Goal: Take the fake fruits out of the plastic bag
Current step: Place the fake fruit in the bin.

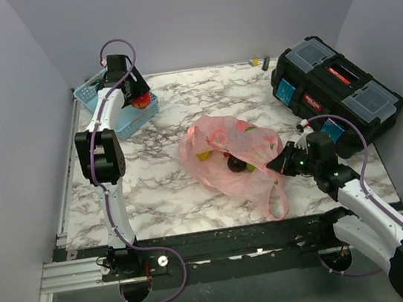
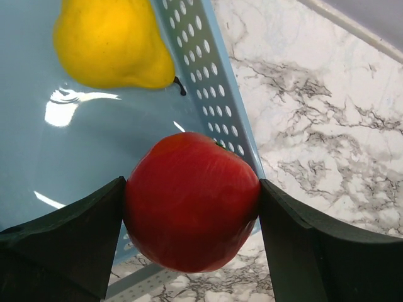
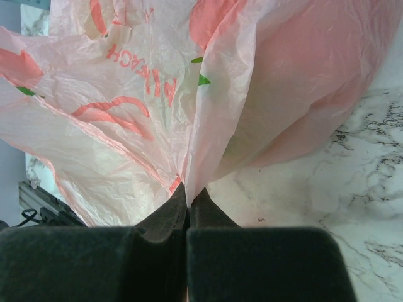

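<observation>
Left gripper clamps a red apple between both fingers, right over the rim of the blue basket at the far left corner of the table. A yellow pear lies inside the basket. Right gripper is pinched tight on a fold of the pink bag, at its right side. Bag sits mid-table, with a yellow fruit, a dark plum and something green (hard to make out) showing through. Black toolbox at far right
</observation>
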Robot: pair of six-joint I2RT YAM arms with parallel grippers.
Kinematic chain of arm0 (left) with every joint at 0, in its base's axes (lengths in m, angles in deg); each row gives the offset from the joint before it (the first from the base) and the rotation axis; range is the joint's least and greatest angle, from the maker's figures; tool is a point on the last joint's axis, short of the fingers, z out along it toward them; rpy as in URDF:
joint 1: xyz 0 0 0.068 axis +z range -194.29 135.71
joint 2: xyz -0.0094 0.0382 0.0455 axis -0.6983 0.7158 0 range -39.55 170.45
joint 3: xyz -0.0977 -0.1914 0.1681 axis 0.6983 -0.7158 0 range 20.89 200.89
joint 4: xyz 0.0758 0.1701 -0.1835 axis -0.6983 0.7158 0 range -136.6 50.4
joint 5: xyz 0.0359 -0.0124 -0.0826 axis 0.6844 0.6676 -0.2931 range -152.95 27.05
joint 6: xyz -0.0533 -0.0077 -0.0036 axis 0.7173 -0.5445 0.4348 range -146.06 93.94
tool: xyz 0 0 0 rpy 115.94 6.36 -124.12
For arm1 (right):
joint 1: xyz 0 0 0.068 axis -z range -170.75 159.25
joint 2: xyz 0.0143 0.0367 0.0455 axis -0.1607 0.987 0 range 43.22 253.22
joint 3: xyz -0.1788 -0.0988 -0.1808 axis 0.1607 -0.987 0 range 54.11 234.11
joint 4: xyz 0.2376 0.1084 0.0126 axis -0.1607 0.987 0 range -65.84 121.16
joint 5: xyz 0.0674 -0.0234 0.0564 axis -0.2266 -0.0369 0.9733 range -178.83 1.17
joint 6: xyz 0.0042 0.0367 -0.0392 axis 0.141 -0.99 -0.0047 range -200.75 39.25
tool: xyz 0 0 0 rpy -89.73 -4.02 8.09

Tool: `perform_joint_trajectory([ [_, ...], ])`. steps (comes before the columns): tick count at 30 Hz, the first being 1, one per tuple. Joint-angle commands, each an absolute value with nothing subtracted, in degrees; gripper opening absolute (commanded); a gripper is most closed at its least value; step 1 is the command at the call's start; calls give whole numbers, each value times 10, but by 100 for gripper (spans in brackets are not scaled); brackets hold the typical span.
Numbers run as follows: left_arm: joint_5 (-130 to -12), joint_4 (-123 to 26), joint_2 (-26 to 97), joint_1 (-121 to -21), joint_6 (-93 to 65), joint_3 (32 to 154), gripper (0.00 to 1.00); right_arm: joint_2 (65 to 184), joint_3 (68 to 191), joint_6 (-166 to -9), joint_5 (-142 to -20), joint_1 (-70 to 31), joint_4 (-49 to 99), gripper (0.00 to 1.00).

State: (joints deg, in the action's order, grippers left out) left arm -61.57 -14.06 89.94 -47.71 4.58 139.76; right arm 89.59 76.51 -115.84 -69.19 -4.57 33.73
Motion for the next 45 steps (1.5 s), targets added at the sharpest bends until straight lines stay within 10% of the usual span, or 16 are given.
perform_joint_trajectory([
  [1,-669,-108,911,-464,120,1398,18,890,763,-1154,-689,-48,338,1],
  [7,-717,-109,932,-453,176,1385,23,885,760,-1148,-656,-48,327,1],
  [29,-749,-38,776,-451,128,1339,98,862,752,-1146,-622,-48,317,1],
  [38,-738,-5,742,-448,100,1318,98,846,746,-1148,-615,-48,313,1],
  [45,-840,-191,523,-495,131,1038,96,849,746,-1148,-617,-48,308,1],
])
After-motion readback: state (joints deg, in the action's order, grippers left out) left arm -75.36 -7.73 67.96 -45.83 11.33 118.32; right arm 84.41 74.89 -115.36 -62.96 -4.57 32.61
